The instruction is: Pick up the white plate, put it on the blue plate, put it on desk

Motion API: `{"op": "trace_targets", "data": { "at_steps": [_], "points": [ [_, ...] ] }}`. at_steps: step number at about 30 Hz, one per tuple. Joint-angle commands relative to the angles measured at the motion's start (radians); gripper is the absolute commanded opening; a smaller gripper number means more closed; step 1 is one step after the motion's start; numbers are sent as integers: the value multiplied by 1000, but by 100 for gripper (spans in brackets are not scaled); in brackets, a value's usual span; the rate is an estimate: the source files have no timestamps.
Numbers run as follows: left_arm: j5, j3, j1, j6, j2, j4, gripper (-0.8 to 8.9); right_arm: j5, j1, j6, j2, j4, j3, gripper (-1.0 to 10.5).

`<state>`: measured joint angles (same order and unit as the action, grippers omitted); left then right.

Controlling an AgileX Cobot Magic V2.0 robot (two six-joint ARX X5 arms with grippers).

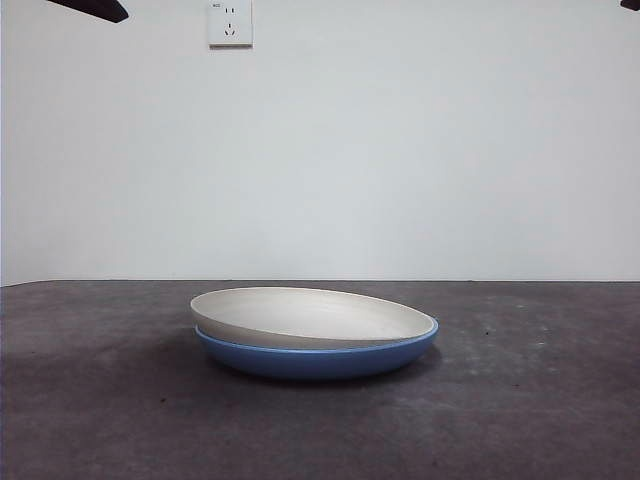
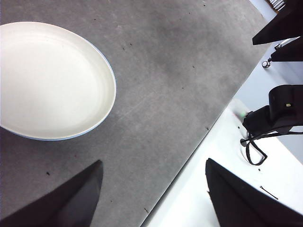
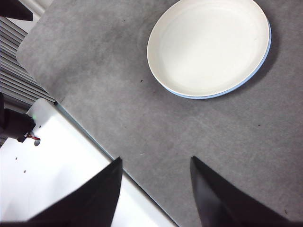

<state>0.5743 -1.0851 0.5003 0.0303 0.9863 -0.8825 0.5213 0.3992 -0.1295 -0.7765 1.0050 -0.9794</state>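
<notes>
The white plate (image 1: 310, 315) lies on the blue plate (image 1: 320, 358), slightly tilted, with its right rim low inside the blue rim. Both rest on the dark grey desk (image 1: 100, 400) near the middle. In the left wrist view the white plate (image 2: 47, 80) fills the blue plate, whose rim (image 2: 110, 75) shows as a thin edge. The right wrist view shows the white plate (image 3: 208, 47) with a blue rim (image 3: 265, 56). My left gripper (image 2: 154, 194) is open and empty, high above the desk's edge. My right gripper (image 3: 156, 189) is open and empty, also high and apart from the plates.
A wall socket (image 1: 230, 22) sits on the white wall behind. Arm tips show at the top corners (image 1: 95, 8). A white base surface (image 2: 227, 189) with cables (image 2: 255, 151) borders the desk's edge.
</notes>
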Motion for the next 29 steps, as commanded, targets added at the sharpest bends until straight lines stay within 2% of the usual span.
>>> {"op": "trace_targets", "data": {
  "at_steps": [1,5,6,10,11,15,29],
  "points": [
    [3,-8,5,-18,7,8,344,2,7,14,-6,-9,-17,229],
    [3,-8,5,-18,7,8,334,2,7,14,-6,-9,-17,227],
    [3,-8,5,-18,7,8,304,2,7,14,-6,-9,-17,216],
    [3,-8,5,-18,7,8,41,2,7,19,-6,-8,-17,38],
    [3,-8,5,-18,7,8,4,3,7,31,-6,-8,-17,7],
    [3,-8,5,-18,7,8,9,2,7,59,-6,-10,-17,8],
    [3,-8,5,-19,6,10,9,2,7,59,-6,-39,-18,8]
  ]
}}
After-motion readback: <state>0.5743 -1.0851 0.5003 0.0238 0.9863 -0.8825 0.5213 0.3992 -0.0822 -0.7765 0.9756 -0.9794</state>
